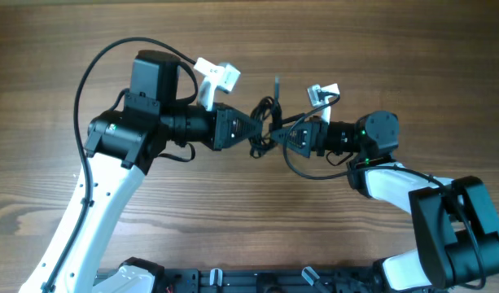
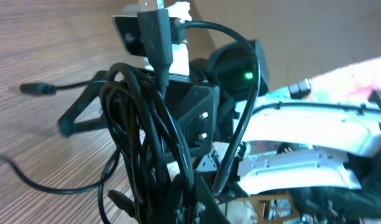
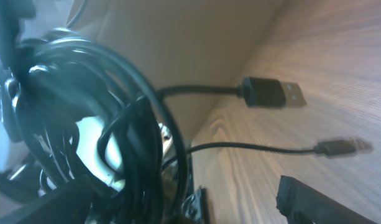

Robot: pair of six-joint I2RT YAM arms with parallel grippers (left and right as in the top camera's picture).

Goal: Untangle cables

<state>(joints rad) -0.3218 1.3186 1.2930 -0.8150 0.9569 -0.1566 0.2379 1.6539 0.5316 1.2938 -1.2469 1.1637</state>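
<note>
A tangled bundle of black cables (image 1: 264,122) hangs between my two grippers above the table's middle. My left gripper (image 1: 256,126) is shut on the bundle; in the left wrist view the coils (image 2: 146,143) rise out of the jaws (image 2: 190,208), with a USB plug (image 2: 154,34) on top. My right gripper (image 1: 280,135) touches the bundle from the right. In the right wrist view its fingers (image 3: 252,202) stand apart with the coils between them, nearer the left finger. A USB-A plug (image 3: 271,92) and a thin plug (image 3: 336,147) stick out loose.
A loose cable end (image 1: 277,85) points toward the far side of the wooden table (image 1: 233,228). A small connector (image 2: 38,89) hangs in the air at the left of the left wrist view. White camera mounts (image 1: 218,77) (image 1: 322,93) sit on both wrists.
</note>
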